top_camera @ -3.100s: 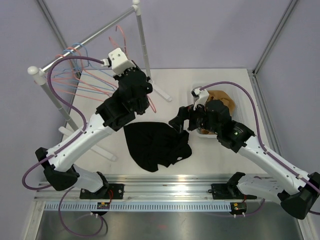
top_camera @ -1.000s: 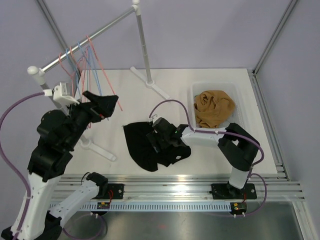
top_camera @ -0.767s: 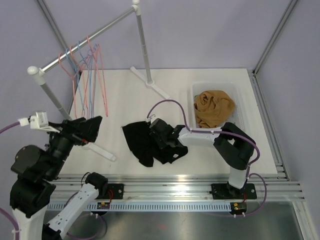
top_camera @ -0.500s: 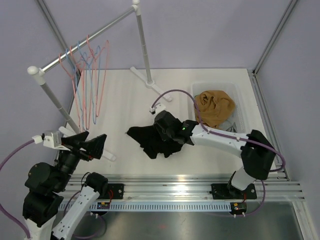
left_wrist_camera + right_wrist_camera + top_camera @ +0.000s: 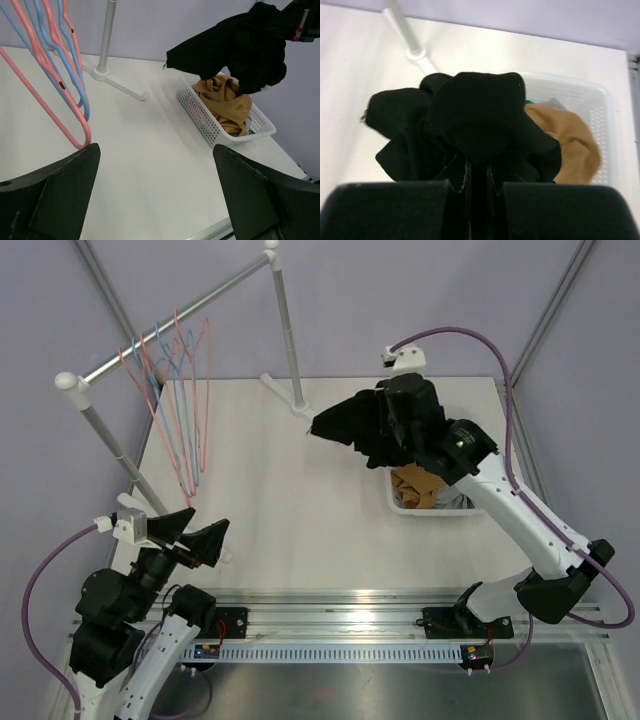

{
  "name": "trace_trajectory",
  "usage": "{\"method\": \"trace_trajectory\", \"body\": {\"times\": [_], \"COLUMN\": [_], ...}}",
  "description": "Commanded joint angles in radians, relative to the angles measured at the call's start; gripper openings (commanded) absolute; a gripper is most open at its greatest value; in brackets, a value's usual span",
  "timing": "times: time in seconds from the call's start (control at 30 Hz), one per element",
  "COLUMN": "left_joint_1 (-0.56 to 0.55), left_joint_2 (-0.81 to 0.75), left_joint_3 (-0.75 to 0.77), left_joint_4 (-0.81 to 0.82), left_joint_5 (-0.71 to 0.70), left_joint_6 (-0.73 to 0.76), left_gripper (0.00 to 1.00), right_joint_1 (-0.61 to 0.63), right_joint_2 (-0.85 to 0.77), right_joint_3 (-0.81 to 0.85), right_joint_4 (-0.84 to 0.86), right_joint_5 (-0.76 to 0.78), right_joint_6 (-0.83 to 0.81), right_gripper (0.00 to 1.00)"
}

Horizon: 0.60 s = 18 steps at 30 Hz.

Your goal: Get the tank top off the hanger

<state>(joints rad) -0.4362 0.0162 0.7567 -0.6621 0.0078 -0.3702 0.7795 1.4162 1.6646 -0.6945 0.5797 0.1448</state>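
The black tank top [image 5: 348, 427] is held bunched and lifted clear of the table [image 5: 280, 500]. It is pinched between the drawn-together fingers of the right gripper [image 5: 480, 185], whose tips are buried in the cloth. The garment is carried above the left side of the white basket [image 5: 432, 512], partly reaching out beyond it and over the tan garment [image 5: 418, 486] lying inside, which suggests that it is meant to be dropped there. The pink and blue hangers [image 5: 175, 390] are seen bare on the rail [image 5: 165, 330], well apart from the tank top, so the removal itself is judged done. The left gripper [image 5: 202, 528] is held well above the table near the table's front-left edge, fingers spread wide with nothing between them, probably to leave the right arm room.
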Motion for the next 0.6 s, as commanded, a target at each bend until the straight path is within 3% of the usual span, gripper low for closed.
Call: {"method": "trace_trajectory", "body": {"times": [0.0, 0.23, 0.57], "left_joint_1": [0.002, 0.002, 0.002], "left_joint_2": [0.007, -0.004, -0.005], "left_joint_3": [0.001, -0.003, 0.0], "left_joint_4": [0.05, 0.052, 0.044], "left_joint_5": [0.024, 0.021, 0.012], "left_joint_6": [0.017, 0.017, 0.013], "left_gripper": [0.99, 0.99, 0.99], "right_joint_1": [-0.139, -0.497, -0.557], "right_joint_2": [-0.051, 0.035, 0.494], "right_joint_3": [0.043, -0.093, -0.247], "right_joint_4": [-0.097, -0.004, 0.066], "right_joint_5": [-0.021, -0.475, -0.514], "right_joint_6": [-0.004, 0.085, 0.182], "right_gripper": [0.0, 0.0, 0.03]}}
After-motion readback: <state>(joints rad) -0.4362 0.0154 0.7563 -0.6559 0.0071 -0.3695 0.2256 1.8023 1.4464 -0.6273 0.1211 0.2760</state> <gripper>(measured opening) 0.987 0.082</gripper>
